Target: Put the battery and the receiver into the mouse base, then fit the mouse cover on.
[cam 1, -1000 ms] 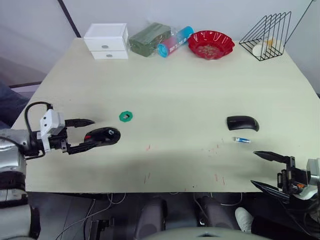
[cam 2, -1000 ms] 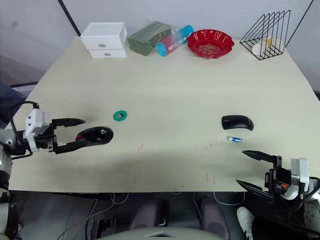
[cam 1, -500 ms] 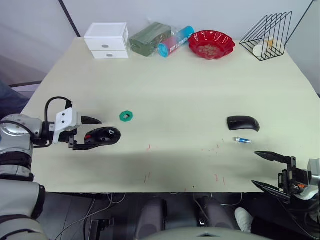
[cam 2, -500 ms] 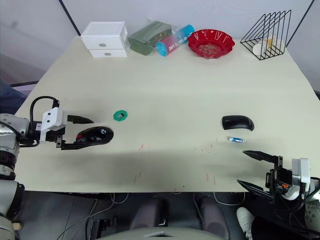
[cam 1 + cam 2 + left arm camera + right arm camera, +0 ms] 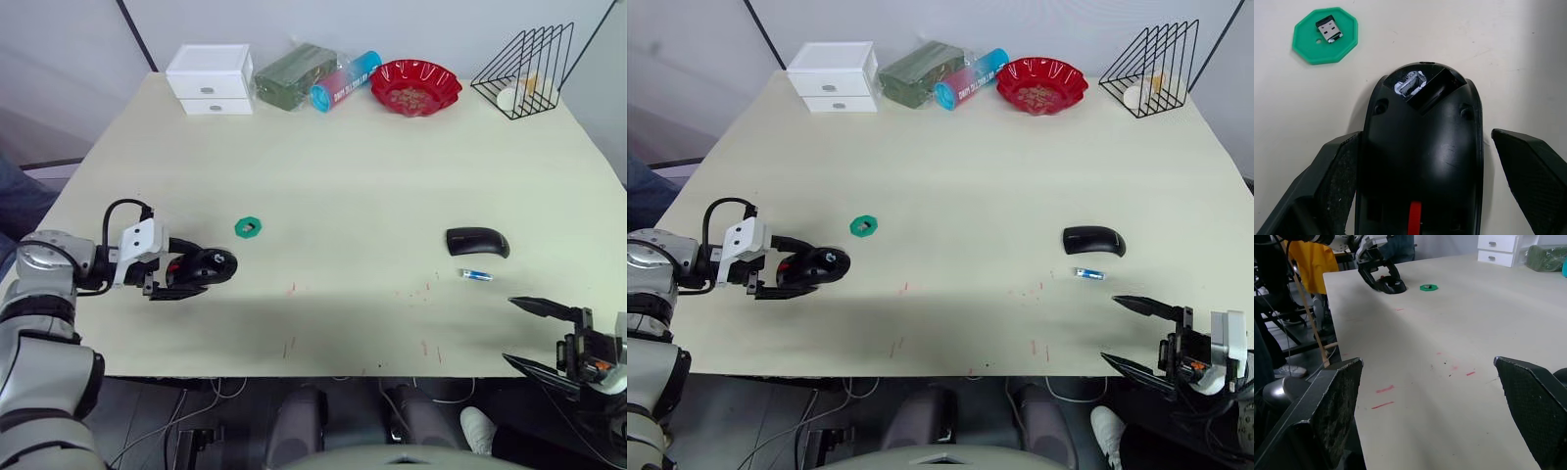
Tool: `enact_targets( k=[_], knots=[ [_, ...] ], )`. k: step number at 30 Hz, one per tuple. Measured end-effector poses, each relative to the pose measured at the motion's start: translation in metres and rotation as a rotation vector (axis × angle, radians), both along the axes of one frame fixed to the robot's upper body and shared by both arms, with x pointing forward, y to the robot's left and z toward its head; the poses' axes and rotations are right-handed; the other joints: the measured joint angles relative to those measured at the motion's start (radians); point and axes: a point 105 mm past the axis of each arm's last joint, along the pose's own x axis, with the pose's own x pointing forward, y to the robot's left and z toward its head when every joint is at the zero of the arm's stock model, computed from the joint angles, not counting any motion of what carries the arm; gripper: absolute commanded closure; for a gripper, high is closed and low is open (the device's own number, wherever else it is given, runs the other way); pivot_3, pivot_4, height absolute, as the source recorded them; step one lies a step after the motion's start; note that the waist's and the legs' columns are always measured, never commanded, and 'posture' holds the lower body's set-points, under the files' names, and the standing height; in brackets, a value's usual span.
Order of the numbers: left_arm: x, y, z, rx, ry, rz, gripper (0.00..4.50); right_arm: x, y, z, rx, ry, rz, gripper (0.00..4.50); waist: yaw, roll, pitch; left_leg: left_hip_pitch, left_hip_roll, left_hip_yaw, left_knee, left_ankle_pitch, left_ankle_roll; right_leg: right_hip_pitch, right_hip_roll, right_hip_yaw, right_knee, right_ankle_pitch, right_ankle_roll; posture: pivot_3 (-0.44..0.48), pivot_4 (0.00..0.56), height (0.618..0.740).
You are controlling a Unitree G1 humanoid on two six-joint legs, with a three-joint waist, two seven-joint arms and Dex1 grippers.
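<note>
The mouse base lies on the near left part of the bench, its open inside facing up, and the left tool straddles it with its two fingers spread to either side. One finger sits touching or nearly touching the shell's flank, while the other stands clear of it, so the shell is bracketed but not yet pinched. By the look of things the task is at its very start: nothing has gone into the base.

The receiver, a small USB dongle, rests on a green octagonal disc just beyond the nose of the base. The battery lies bare on the bench far over on the right side, and the mouse cover sits just behind it, well apart from the base. All three steps seem still to be done: battery in, receiver in, cover on.

The right tool hangs past the near right edge of the bench, fingers spread wide and holding nothing, nearer to the battery than to anything else.

Along the far edge stand a white two-drawer box, drawers closed; a green packet; a blue and pink tube lying on its side; a red scalloped bowl with some brownish bits in it; and a black wire rack holding a pale round thing.
</note>
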Motion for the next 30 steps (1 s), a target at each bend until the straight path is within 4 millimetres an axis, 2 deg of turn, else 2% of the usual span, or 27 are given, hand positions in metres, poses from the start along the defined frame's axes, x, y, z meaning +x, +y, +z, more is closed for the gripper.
enact_targets(
  k=[12, 15, 16, 17, 30],
  knots=[
    [0.0045, -0.0057, -0.0042, 0.0, 0.004, -0.009, 0.07, -0.0031, 0.0027, 0.0027, 0.001, -0.009, 0.019, 0.0, 0.004, 0.001, 0.0, 0.0, 0.0, 0.0, 0.0, 0.0, 0.0, 0.0, 0.0, 0.0, 0.0, 0.0, 0.0, 0.0, 0.15, 0.74],
    [0.0044, -0.0061, -0.0057, 0.002, 0.011, -0.009, 0.83, -0.0022, 0.0029, 0.0036, 0.001, -0.013, 0.019, 0.0, 0.006, 0.001, -0.001, 0.0, 0.0, 0.0, 0.0, 0.0, 0.0, 0.0, 0.0, 0.0, 0.0, 0.0, 0.0, 0.0, 0.15, 0.74],
    [0.0045, -0.0065, -0.006, 0.0, 0.012, -0.009, 1.31, -0.0022, 0.0029, 0.0036, 0.001, -0.013, 0.019, 0.0, 0.007, 0.001, -0.001, 0.0, 0.0, 0.0, 0.0, 0.0, 0.0, 0.0, 0.0, 0.0, 0.0, 0.0, 0.0, 0.0, 0.15, 0.74],
    [0.0047, -0.0064, -0.0061, -0.004, 0.011, -0.006, 1.57, -0.0021, 0.0029, 0.0036, 0.001, -0.013, 0.019, 0.0, 0.008, 0.001, -0.001, 0.0, 0.0, 0.0, 0.0, 0.0, 0.0, 0.0, 0.0, 0.0, 0.0, 0.0, 0.0, 0.0, 0.15, 0.74],
    [0.0049, -0.0064, -0.0055, -0.017, 0.002, 0.002, 1.58, 0.0037, 0.0056, 0.0071, -0.004, -0.035, 0.033, 0.0, 0.012, 0.002, -0.001, 0.001, 0.0, 0.0, 0.0, 0.0, 0.0, 0.0, 0.0, 0.0, 0.001, 0.0, 0.0, 0.0, 0.15, 0.74]
  ],
)
